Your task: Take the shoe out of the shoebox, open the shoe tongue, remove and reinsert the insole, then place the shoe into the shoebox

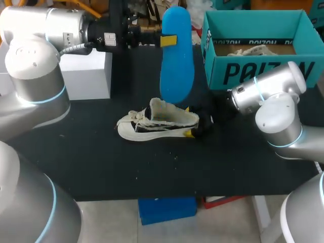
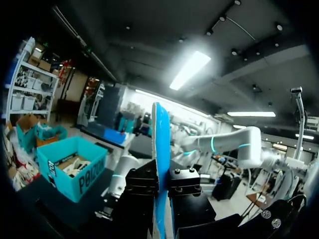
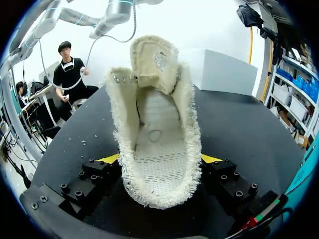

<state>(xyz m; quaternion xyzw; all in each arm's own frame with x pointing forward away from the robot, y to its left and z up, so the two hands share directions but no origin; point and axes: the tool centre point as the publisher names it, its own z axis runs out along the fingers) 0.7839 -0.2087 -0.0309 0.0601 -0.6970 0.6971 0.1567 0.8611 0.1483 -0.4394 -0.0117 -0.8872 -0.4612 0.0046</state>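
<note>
1. Where the right end effector (image 3: 160,160) sits low over the desk (image 1: 101,162), its fingers (image 3: 110,158) stand wide apart. They press the shoe (image 3: 157,144) at its heel end from both sides, so the shoe is gripped between them.
2. The shoe rests on its sole on the desk, toe pointing away from the right end effector. Its tongue (image 3: 152,59) stands upright ahead of the fingers, and the bare inner floor of the shoe is open to view.
3. The left end effector (image 1: 168,40) is held high above the desk, beyond the shoe. Its fingers are nearly together and clamp the blue insole (image 1: 176,55) between them.
4. The insole hangs down from the left end effector towards the shoe. Whether its lower end touches the shoe cannot be told.
5. The teal shoebox (image 1: 263,71) stands open on the desk beyond the right end effector and beside the insole. A pale item (image 1: 253,49) lies inside it.
</note>
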